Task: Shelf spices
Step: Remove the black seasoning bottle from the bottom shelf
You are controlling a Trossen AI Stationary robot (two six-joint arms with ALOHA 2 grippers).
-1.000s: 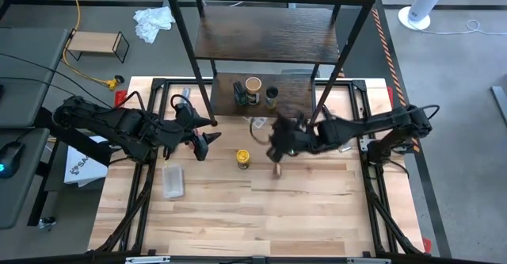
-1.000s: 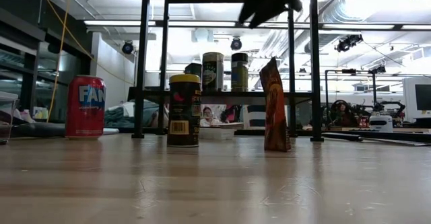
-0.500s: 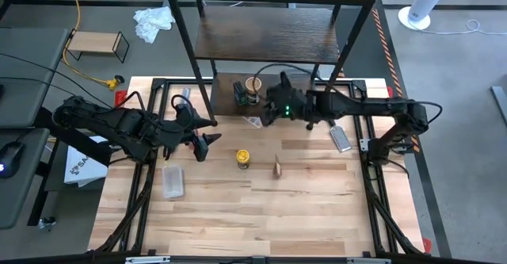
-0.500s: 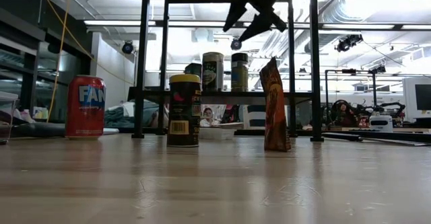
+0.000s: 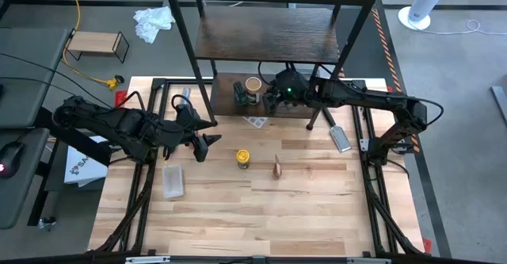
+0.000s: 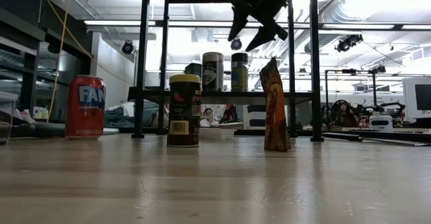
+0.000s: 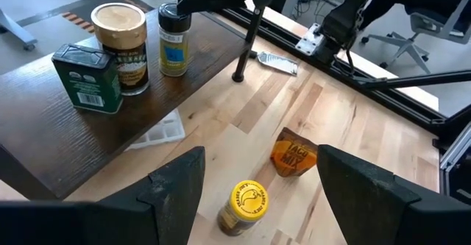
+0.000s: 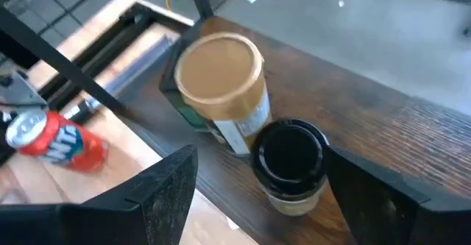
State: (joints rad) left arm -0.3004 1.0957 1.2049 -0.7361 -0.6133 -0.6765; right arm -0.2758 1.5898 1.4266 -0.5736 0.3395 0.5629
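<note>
On the shelf's lowest dark board [image 5: 305, 105] stand a tan-lidded jar [image 8: 221, 79], a green box [image 7: 86, 78] and a black-lidded jar [image 8: 288, 164]. My right gripper [image 6: 256, 27] hangs open a little above the black-lidded jar, one finger to each side, touching nothing. On the table stand a yellow-lidded jar [image 5: 242, 158] and, upright, a brown pouch [image 5: 276, 167]. My left gripper [image 5: 207, 141] waits open above the table's left part, aimed at the yellow-lidded jar [image 7: 245, 204].
The shelf's black posts [image 5: 204, 89] rise around the board, with higher boards [image 5: 277, 34] above. A red can [image 6: 85, 106] stands at the far left. A clear plastic piece [image 5: 173, 179] lies near the left arm, and a metal piece [image 5: 339, 138] right of the shelf.
My right gripper has swung from above the brown pouch toward the table's far edge, over the shelf's lowest board and the black-lidded jar. It rolled on the way and its fingers have spread wider. The pouch and the jars have stayed where they were.
</note>
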